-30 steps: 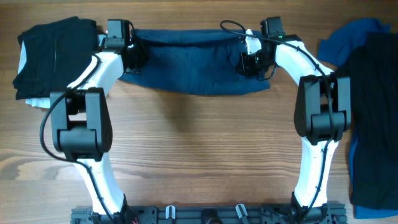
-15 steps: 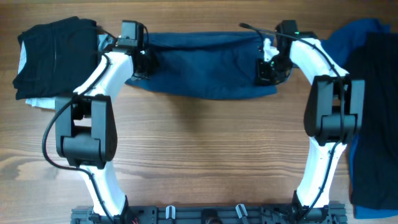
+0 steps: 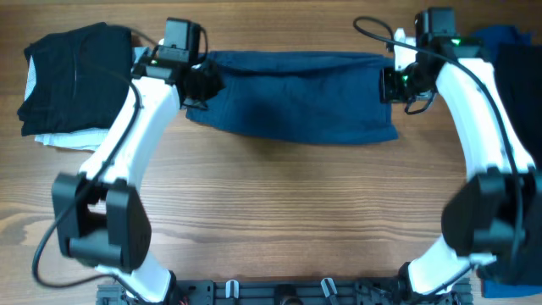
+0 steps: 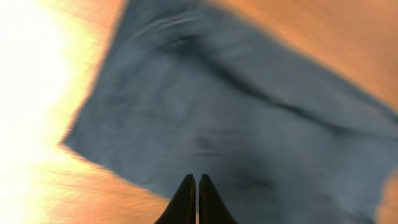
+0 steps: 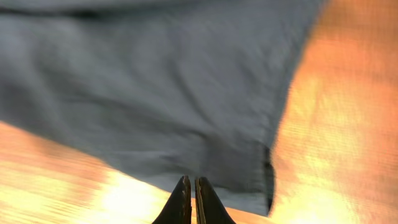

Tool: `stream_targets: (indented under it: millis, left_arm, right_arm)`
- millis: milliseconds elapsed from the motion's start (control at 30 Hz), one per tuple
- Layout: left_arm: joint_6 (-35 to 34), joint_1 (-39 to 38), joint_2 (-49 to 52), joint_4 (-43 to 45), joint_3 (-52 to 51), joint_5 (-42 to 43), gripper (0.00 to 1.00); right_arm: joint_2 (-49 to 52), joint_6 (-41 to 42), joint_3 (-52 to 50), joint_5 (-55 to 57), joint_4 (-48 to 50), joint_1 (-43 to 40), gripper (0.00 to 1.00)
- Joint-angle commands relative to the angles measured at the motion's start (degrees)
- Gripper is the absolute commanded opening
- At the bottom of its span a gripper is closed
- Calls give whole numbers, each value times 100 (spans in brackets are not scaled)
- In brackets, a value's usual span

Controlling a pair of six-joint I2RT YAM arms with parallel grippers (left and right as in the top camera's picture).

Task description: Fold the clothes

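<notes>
I have the dark blue garment (image 3: 296, 95) lying on the table below both sets of fingers. The left gripper (image 3: 201, 82) is pressed fully together above one end and the right gripper (image 3: 391, 84) above the other. Neither looks to have a pinch of the cloth, though blur in the wrist views leaves some doubt.

To do this well I'd keep both hands level and the pull even when I lift the cloth. That way the cloth settles flat on the wooden table (image 3: 271, 212) before any fold, without sagging.

The garment is a plain, matte, near-rectangular panel, with a hemmed corner just beside the right fingertips. A stack of black clothes (image 3: 72, 80) sits just outside the left fingers. A black and blue heap (image 3: 512, 144) lies outside the right.
</notes>
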Motion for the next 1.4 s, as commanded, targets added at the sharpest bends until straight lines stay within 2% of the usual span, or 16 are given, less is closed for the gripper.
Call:
stream_targets:
  millis: [0,167,333,467,567,700,833,1033,1267,1367]
  left_arm:
    - [549,-428,63,446,-4,63,4]
    - [678,-599,636,1145,-4,133,4]
    - [479,-595,1318,1899,-4,848,4]
    - [483,-595,1698,2103,-4,1633,4]
    - [490,-588,1880,2210,-4,1626,4]
    - [487,-590,2085,2846,-4,1609,4]
    - [221,-590,2269,3213,-4,1567,4]
    - [221,-588,2527,3591,-4,1244,5]
    - [221,-511,2533,4677,-4,1237,8]
    - [223,-455,2546,4924,-4,846,8]
  right_arm:
    - [-63,-42,31,-413,225,413,4]
    - [332,927,22,26,422,446,4]
    - [903,916,-57,-162,723,439,5]
    - [1453,920,-57,-387,1021,439,4]
    - [1768,911,-57,-507,1185,439,4]
    - [1987,914,-87,-522,1246,457,4]
    - [1987,927,-328,-522,1508,476,4]
    - [1987,918,-507,-520,1578,483,4]
    - [1987,901,-616,-501,1615,483,4]
    - [1987,896,-721,-501,1679,483,4]
